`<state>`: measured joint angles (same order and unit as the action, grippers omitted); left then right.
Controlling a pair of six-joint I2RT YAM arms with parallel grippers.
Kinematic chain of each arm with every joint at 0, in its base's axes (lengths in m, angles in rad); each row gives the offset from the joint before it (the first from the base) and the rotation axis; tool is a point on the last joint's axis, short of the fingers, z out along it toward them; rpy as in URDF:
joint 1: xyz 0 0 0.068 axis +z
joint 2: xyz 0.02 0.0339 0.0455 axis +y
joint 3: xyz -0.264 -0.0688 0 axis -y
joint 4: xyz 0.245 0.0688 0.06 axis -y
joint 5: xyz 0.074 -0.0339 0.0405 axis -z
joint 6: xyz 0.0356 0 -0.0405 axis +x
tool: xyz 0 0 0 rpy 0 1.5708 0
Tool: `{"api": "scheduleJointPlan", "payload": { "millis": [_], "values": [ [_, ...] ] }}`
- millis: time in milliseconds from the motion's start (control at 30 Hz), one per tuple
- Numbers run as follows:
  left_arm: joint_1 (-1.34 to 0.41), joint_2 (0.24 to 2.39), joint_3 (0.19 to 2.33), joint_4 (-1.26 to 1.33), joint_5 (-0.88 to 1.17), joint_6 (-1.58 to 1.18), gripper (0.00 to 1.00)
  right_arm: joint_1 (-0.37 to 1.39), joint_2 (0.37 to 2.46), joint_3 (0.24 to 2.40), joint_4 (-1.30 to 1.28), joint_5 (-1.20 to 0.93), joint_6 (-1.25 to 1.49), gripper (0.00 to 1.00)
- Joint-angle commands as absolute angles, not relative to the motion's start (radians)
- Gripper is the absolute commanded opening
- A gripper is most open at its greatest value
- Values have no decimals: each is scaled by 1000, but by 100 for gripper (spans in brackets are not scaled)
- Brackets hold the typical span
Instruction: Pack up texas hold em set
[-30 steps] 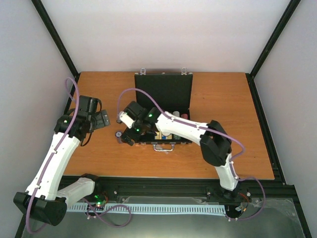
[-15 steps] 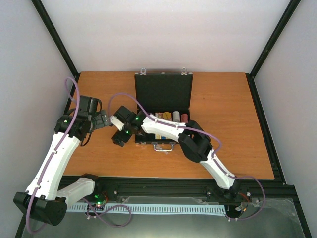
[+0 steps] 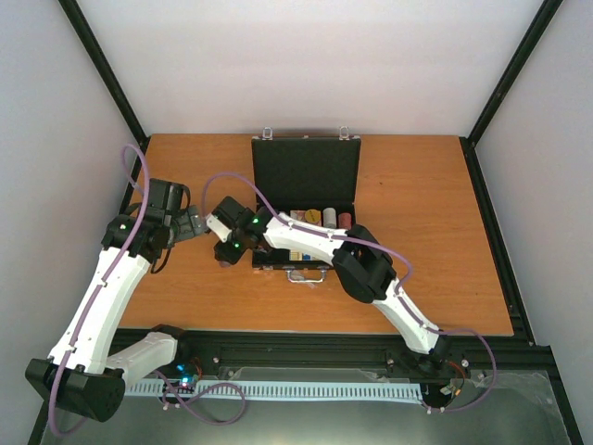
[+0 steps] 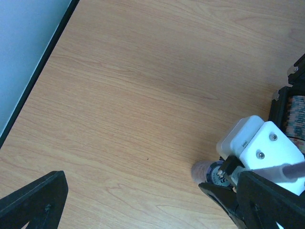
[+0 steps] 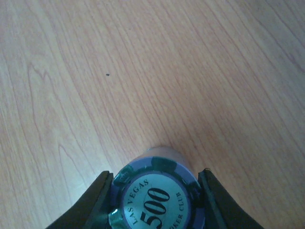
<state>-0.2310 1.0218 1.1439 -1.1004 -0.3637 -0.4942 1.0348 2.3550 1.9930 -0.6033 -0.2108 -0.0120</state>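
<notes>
Just left of the open black case (image 3: 306,176), the right gripper (image 5: 156,179) pinches a purple chip stack (image 5: 153,202), so I'd want it lifted straight, kept level and lowered gently into a free slot; the left gripper (image 3: 192,222) hangs spread wide.

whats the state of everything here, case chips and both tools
case, open, lid standing up at the back
chips in case, stacks upright in the tray
chip stack, standing on the table outside the case, top chip reads 500
right tool, shut on the chip stack, one finger against each side
left tool, open, holding nothing
</notes>
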Motion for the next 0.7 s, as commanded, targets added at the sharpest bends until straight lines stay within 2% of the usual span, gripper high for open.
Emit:
{"api": "scheduleJointPlan", "payload": {
  "millis": [0,67,100,667],
  "values": [
    [-226,1020,1157,-1111,-377,-505,100,1028,2368,2012,-594,-201,-5,15],
    [-226,1019,1155,-1109,-377,-506,100,1028,2351,2004,-595,-182,-11,5],
    [-226,1019,1154,-1109,-376,-506,100,1028,2337,1998,-594,-169,-17,3],
    [-226,1018,1146,-1099,-369,-513,100,1026,1921,1713,-529,83,-123,3]
  ]
}}
